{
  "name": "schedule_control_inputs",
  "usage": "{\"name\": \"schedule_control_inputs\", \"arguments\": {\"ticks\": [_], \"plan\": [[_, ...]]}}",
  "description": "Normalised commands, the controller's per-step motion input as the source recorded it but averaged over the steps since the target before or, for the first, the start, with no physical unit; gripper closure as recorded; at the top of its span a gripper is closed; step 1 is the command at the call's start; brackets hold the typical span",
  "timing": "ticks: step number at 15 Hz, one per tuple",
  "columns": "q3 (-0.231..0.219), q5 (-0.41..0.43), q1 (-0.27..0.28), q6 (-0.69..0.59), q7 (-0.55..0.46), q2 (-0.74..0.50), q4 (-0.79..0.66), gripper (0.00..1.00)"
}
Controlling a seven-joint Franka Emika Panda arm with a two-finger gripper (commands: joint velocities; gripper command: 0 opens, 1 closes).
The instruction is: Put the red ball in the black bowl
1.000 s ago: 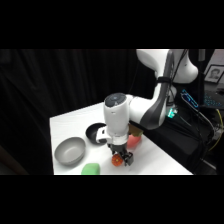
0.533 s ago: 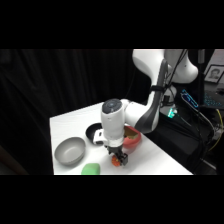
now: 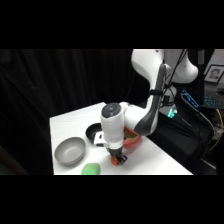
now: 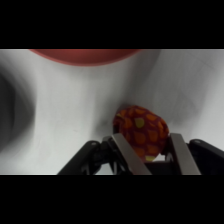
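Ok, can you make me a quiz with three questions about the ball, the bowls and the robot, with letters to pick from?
1. Where is the ball?
A. in the grey bowl
B. between the jaws
C. on the green thing

2. How many bowls are on the table?
A. one
B. two
C. three

3. What are the jaws doing?
A. gripping the ball
B. hanging open, far above the table
C. holding the green thing

Answers:
1 B: the wrist view shows a finger on each side of the ball.
2 C: grey bowl, black bowl and red bowl all show in the side view.
3 A: the gripper is low at the table, its fingers against the ball.
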Motion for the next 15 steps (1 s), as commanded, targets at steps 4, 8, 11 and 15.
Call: {"name": "schedule_control_inputs", "arguments": {"ticks": [4, 8, 11, 15], "plan": [[-0.059, -0.064, 0.038, -0.04, 0.08, -0.09, 0.01, 0.98], [-0.011, -0.022, -0.007, -0.17, 0.04, -0.25, -0.05, 0.95], [0.033, 0.005, -0.044, -0.26, -0.01, -0.38, -0.08, 0.95], [0.057, 0.039, -0.101, -0.28, -0.06, -0.37, -0.07, 0.95]]}}
